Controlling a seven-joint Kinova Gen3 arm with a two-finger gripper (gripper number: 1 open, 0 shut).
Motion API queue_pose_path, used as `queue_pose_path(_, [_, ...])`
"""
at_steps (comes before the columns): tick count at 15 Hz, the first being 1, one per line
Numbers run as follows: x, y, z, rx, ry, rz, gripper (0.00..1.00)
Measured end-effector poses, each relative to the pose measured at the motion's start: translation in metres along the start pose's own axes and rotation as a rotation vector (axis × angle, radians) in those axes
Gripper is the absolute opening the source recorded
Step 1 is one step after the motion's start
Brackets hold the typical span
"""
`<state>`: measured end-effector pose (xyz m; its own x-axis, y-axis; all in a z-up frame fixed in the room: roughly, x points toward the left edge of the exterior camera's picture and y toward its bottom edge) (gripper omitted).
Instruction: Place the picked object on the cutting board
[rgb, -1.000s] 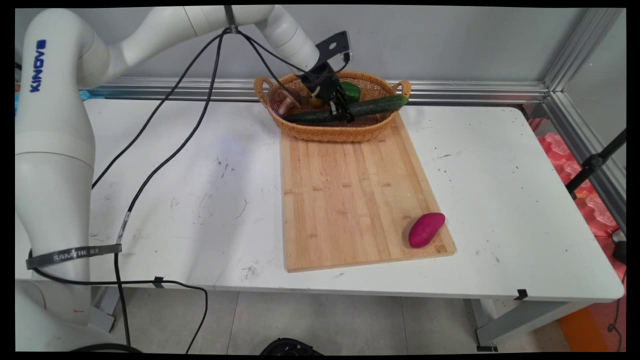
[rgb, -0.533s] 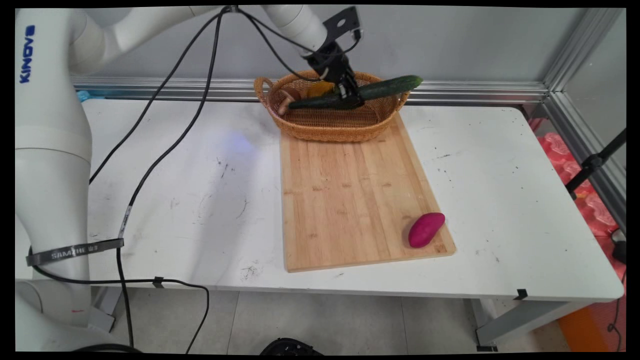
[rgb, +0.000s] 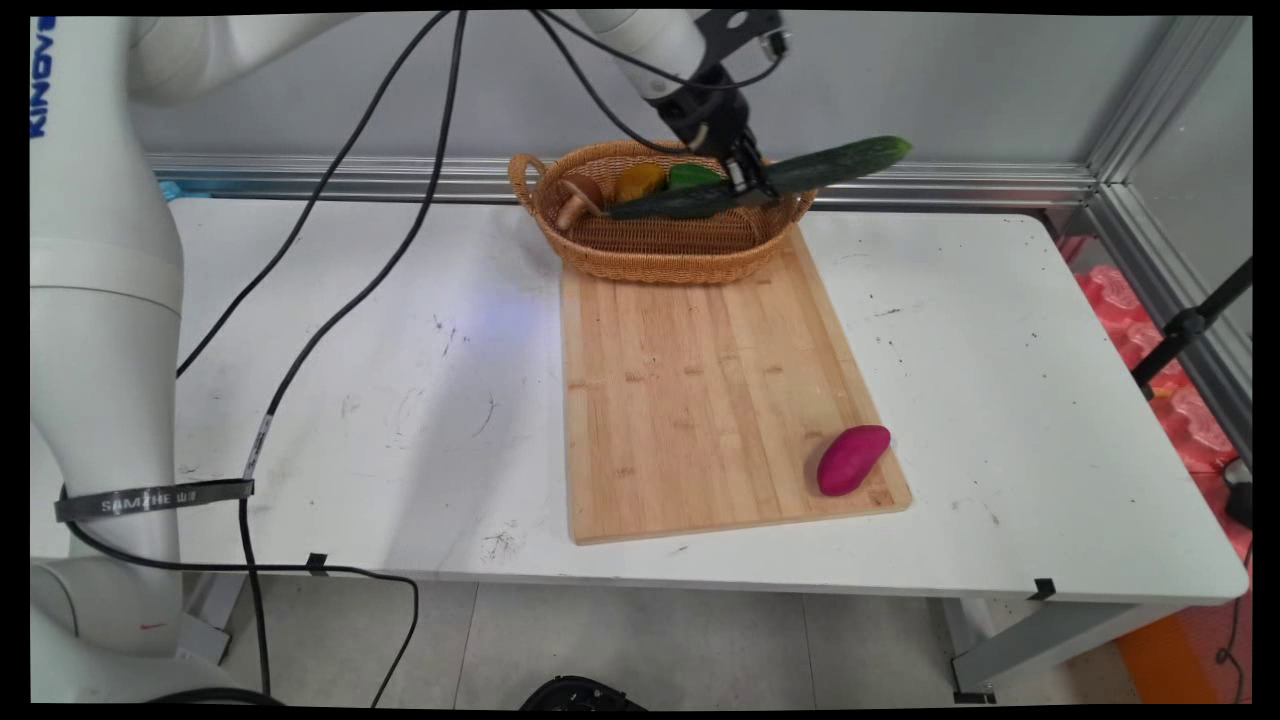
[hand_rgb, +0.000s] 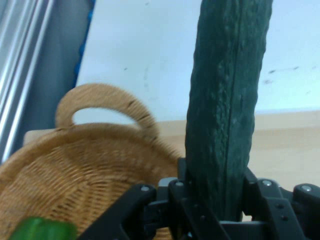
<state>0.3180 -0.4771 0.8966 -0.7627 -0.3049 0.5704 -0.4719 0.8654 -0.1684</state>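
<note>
The gripper (rgb: 748, 185) is clamped on a long dark green cucumber (rgb: 830, 165), gripping it near the middle of its length and holding it in the air above the right end of a wicker basket (rgb: 660, 258). The cucumber hangs tilted — its right end higher and reaching out past the basket's right handle, its left end lower, over the basket's inside. Gripped near its middle, it looks roughly balanced in the hold, which would explain why it tips only gently. In the hand view the cucumber (hand_rgb: 227, 100) rises from between the 2 black fingers, its skin pebbled and faintly ridged along its length.

The basket is oval, tightly woven from tan cane, with a looped handle at each end; it sits on the far end of a pale bamboo cutting board (rgb: 690, 400) with visible strip grain. Inside it lie a brown mushroom (rgb: 578, 198), a yellow-orange vegetable (rgb: 640, 181) and a glossy green pepper (rgb: 690, 176), all packed toward the far wall. A corner of that pepper (hand_rgb: 40, 231) shows at the bottom of the hand view.

On the board's near right corner lies 1 smooth magenta sweet potato (rgb: 852, 459), well apart from the basket. The board rests on a white desk (rgb: 1000, 400) marked with dark scuffs — black cables hang from the arm across the desk's left side.
</note>
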Motion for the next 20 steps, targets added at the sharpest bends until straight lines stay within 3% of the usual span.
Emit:
queue_pose_path(5, [0.019,0.038,-0.004,-0.001,-0.021,-0.052,0.00])
queue_pose_path(9, [0.018,0.070,0.000,-0.007,-0.044,-0.096,0.00])
queue_pose_path(15, [-0.011,0.132,0.016,-0.034,-0.097,-0.175,0.00])
queue_pose_path(20, [-0.028,0.164,0.029,-0.057,-0.118,-0.208,0.00])
